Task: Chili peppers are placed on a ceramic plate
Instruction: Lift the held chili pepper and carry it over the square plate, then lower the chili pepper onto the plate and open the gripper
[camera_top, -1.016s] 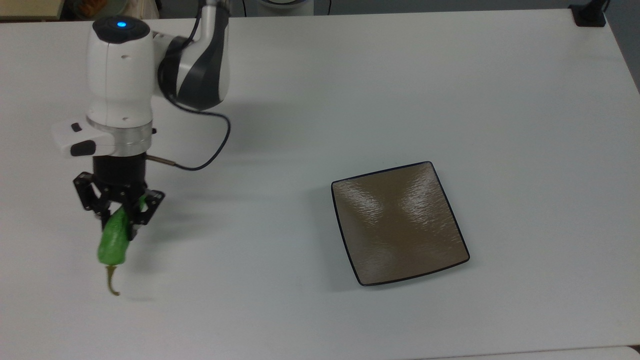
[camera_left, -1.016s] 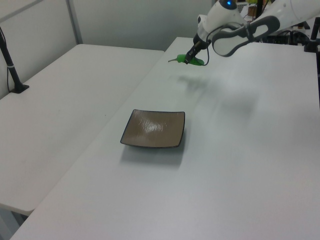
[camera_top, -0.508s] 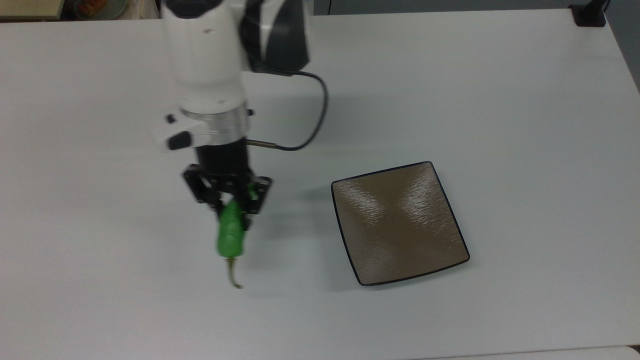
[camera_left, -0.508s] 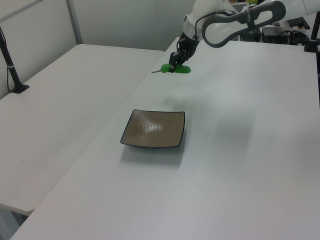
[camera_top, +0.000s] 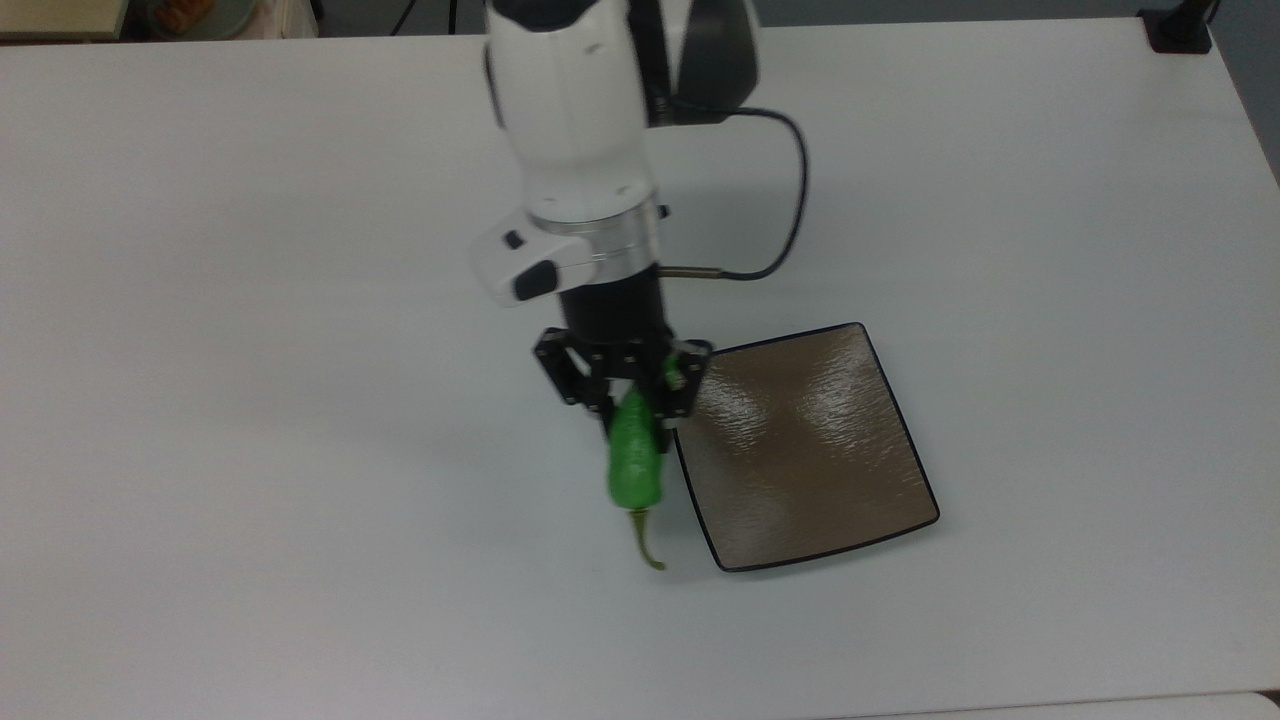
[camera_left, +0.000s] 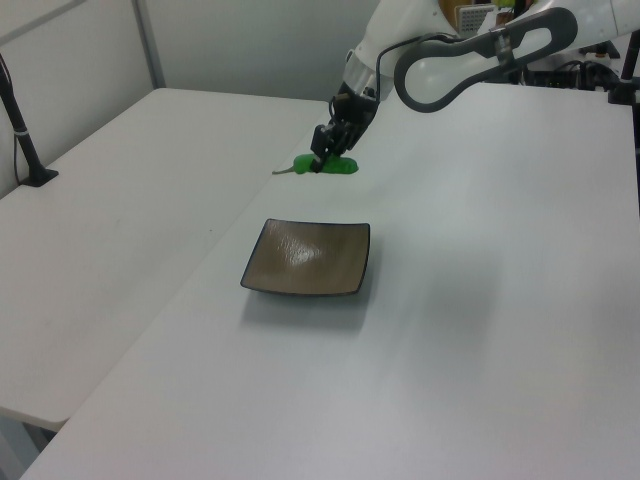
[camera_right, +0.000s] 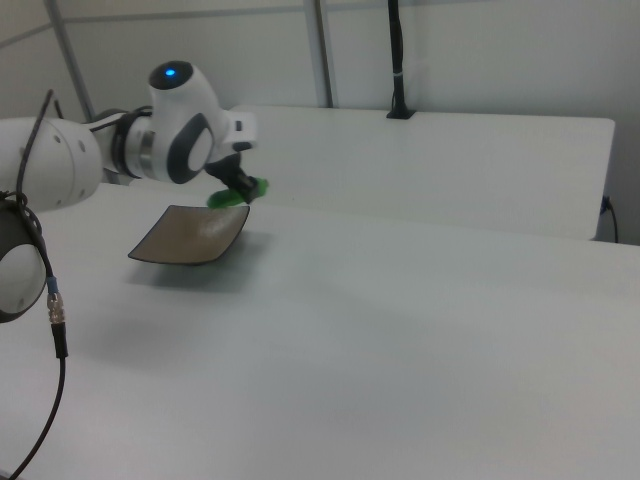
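Above the white worktop (camera_top: 250, 300), at the plate's edge on the top view's left | black 2-finger tool (camera_top: 628, 405) pinching 1 bright green wrinkled chili pepper (camera_top: 634, 462), stem down, airborne | step: carry | next: shift over square glossy brown ceramic plate (camera_top: 800, 445), lower, release | path clear; black cable (camera_top: 790, 200) trails behind.

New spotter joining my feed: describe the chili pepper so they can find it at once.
On the white table, find the brown square ceramic plate. Just off the top view's left edge of it, the arm's black claw holds the chili pepper in the air. It is bright green and wrinkled, with a thin curved stem.
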